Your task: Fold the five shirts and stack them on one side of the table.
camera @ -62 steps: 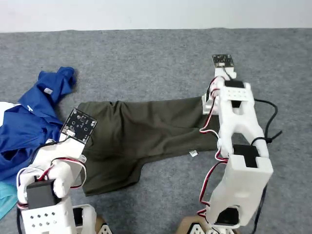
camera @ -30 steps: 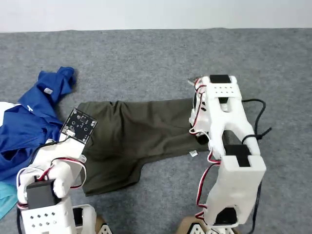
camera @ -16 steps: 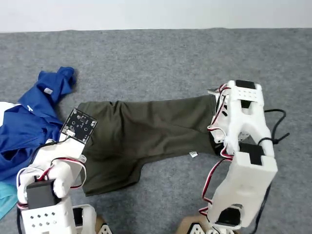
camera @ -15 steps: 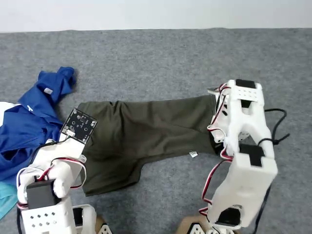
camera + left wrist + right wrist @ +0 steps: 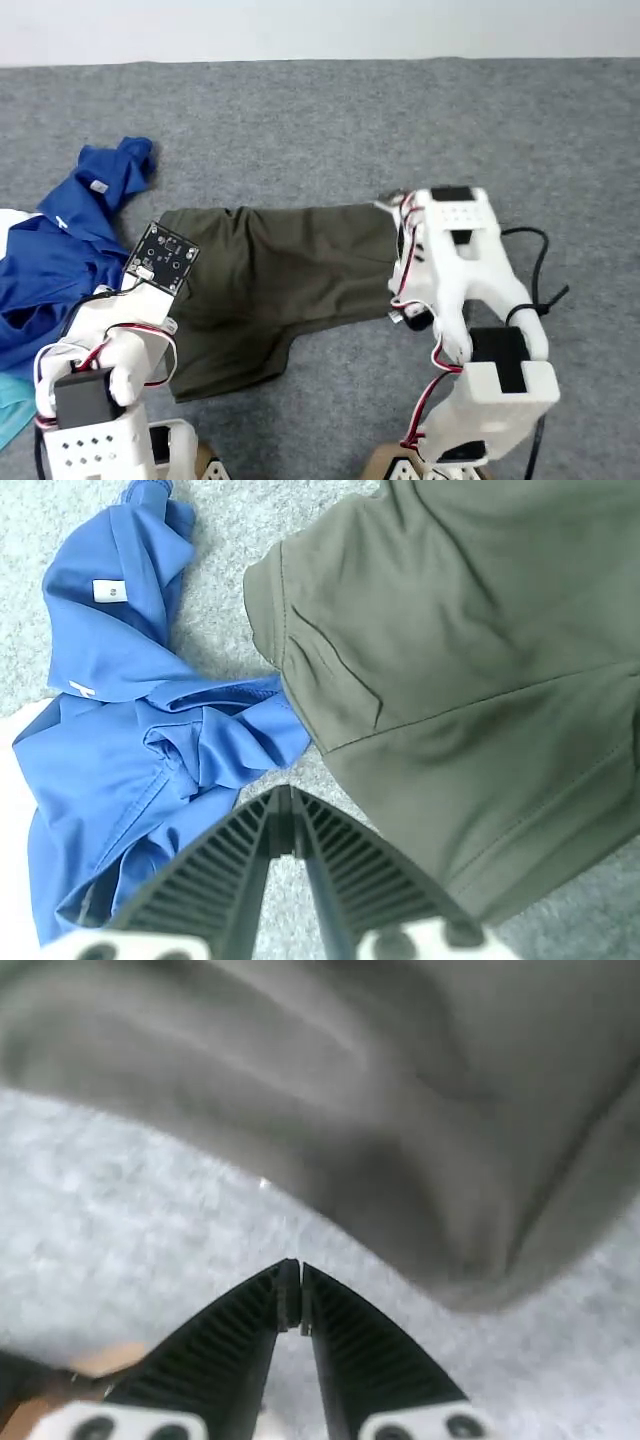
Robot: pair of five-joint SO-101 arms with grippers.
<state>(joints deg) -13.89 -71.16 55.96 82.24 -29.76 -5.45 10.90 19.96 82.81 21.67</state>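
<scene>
The white tag [image 5: 108,590] on the blue shirt [image 5: 130,750] is too tiny to read. The green shirt [image 5: 280,275] lies side to side. The left gripper [image 5: 291,798] and right gripper [image 5: 291,1272] are squeezed closed.

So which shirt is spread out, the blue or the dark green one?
The dark green shirt: it lies spread out mid-table, while the blue shirt is crumpled in a heap beside it.

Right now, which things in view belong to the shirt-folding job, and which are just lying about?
Job:
- olive shirt, laid out
- blue shirt, crumpled beside it
- teal cloth and white cloth at the table's edge, possibly more shirts
- left gripper and right gripper, both shut, empty

Lying about:
- grey table cover
- black cable by the right arm
</scene>
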